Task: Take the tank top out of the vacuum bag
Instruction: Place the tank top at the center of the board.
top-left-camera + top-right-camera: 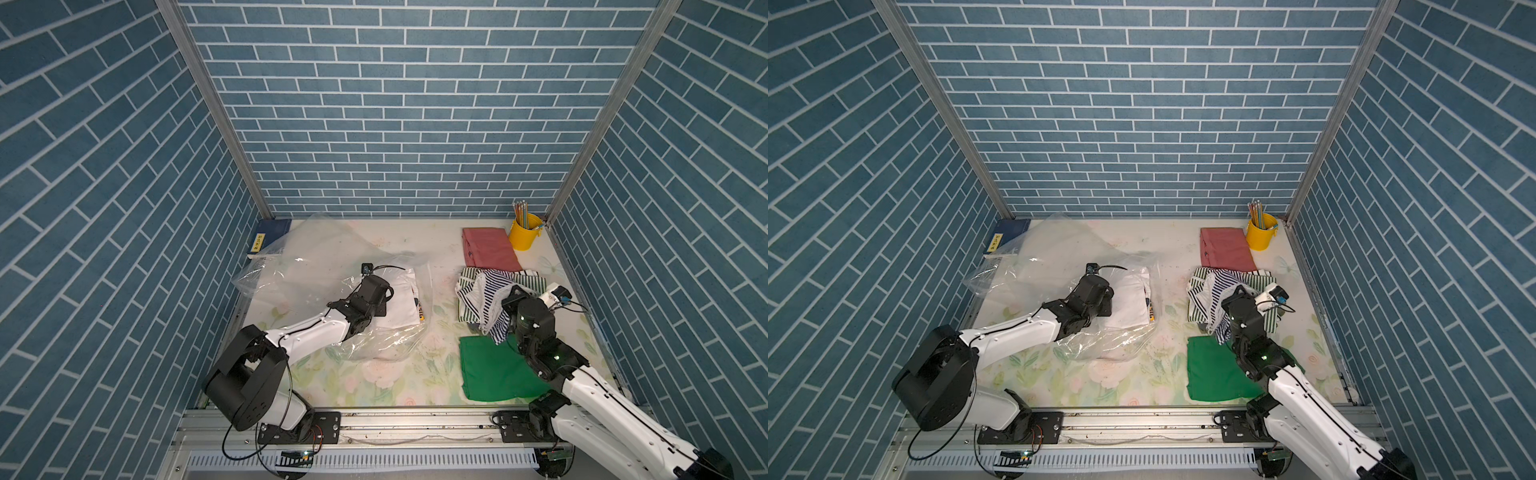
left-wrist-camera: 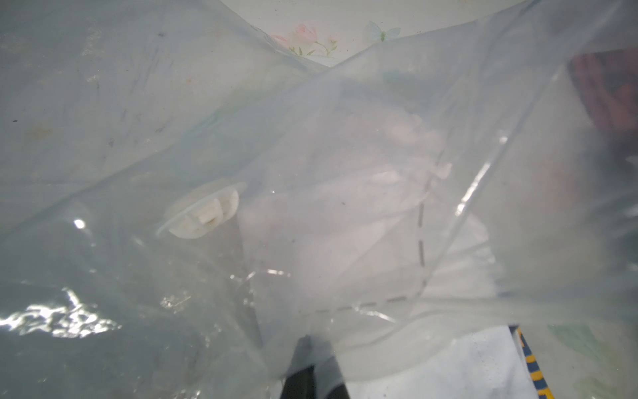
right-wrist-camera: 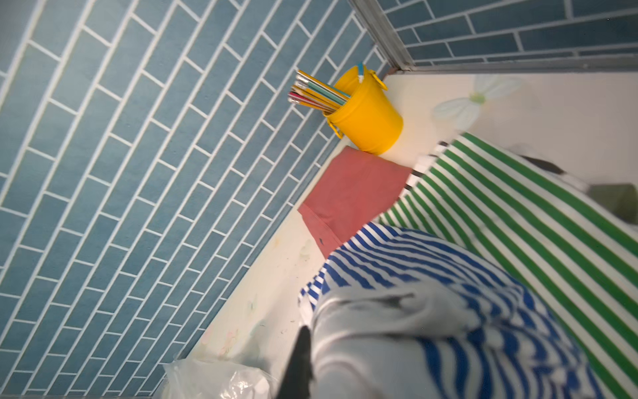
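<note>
Left gripper (image 2: 307, 374), blurred behind vacuum bag (image 2: 345, 155); right gripper (image 3: 305, 359), at tank top (image 3: 414, 273)

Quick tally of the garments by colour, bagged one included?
Pink-red folded cloth: 1
Plain green cloth: 1
Green-striped top: 1
Blue-striped tank top: 1
White garment, inside vacuum bag: 1
Total: 5; a dark-striped edge beneath may be a sixth.

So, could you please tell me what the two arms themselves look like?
Both the left arm and the right arm have glossy white link shells joined by black joint housings, with thin black cables attached. The right arm's black wrist section shows small green lights and carries a white camera module. Its fingers look dark.
</note>
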You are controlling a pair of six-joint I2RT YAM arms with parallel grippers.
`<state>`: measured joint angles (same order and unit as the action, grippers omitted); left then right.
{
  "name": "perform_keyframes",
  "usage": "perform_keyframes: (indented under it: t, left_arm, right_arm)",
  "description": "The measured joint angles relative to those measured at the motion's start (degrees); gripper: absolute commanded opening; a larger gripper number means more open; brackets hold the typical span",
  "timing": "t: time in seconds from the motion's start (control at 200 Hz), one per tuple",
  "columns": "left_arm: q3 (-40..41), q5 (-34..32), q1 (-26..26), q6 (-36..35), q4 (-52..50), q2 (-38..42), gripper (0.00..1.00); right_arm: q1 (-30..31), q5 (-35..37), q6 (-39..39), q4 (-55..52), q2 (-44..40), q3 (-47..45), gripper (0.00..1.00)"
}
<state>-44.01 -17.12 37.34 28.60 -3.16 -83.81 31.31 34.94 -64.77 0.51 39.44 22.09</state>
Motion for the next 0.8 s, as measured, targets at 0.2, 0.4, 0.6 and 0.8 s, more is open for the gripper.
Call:
perform_keyframes:
  t: [0.2,0.4,0.6,0.8]
  left_arm:
    - [0.0,0.6,0.0,0.0,0.2,-0.1,0.0]
    - [0.0,1.1,0.0,0.0,0.5,-0.1,0.0]
    - [0.0,1.8,0.0,0.0,1.3,-0.1,0.0]
    - [0.0,2.2,-0.1,0.0,2.3,-0.1,0.0]
  right_arm:
    - [-0.4,-2.1,-0.4,-11.4,-5.7,-1.0,0.81]
    - [-0.5,-6.8,-0.4,-23.8,-7.9,-1.0,0.85]
    - [-0.5,-11.8,0.2,-32.5,-12.1,-0.4,0.86]
    - [-0.5,-19.5,5.1,-28.8,-8.9,-0.5,0.8]
